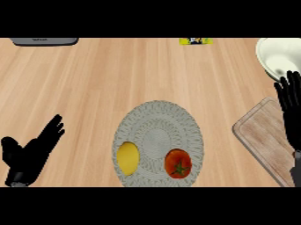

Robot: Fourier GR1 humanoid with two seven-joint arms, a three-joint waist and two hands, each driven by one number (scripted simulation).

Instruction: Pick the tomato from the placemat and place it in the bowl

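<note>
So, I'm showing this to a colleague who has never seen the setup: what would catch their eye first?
Probably the red tomato, lying beside a yellow fruit on the round grey placemat at the counter's near middle. Next, the two black hands: the left hand open at the lower left, the right hand open over the wooden cutting board, just below the pale bowl at the upper right.

a red round tomato is lying beside a yellow lemon on a grey woven round placemat; both black hands, left and right, are resting open, with a white bowl at upper right.
</note>
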